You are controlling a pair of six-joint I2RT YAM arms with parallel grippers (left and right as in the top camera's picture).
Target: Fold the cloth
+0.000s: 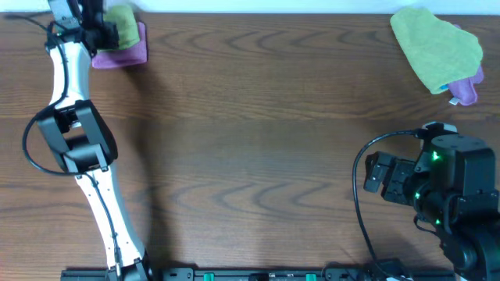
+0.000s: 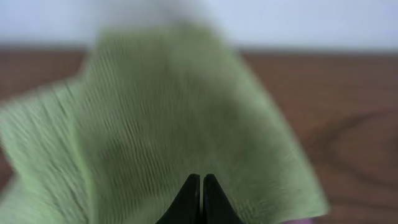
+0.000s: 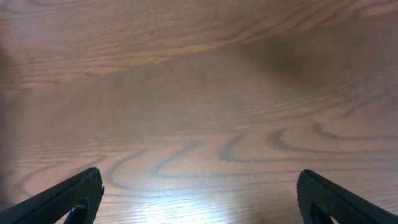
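Nearest my side of the table (image 1: pixel 258 140), at the right, the right gripper (image 3: pixel 199 186) hangs over bare wood with its jaws spread wide and nothing between them. Nothing of the task lies under it or close to it.

Further out on the left, the left arm is stretched to the far-left corner. The left gripper (image 2: pixel 200 186) has its fingertips pressed together, and I read that as a pinch on the cloth (image 2: pixel 174 112), which fans up and away from the tips in the wrist view, blurred. From overhead the cloth is a bunched lump lying on a small purple cloth (image 1: pixel 129 51), so I cannot tell its long axis.

Farthest right, a second green cloth (image 1: pixel 433 43) with purple and blue bits sits in the opposite corner, well apart from both grippers.

So the cloth lies right at the left gripper and diagonally across the table from the right one. I judge the left arm must lay it out on the purple cloth before any fold.
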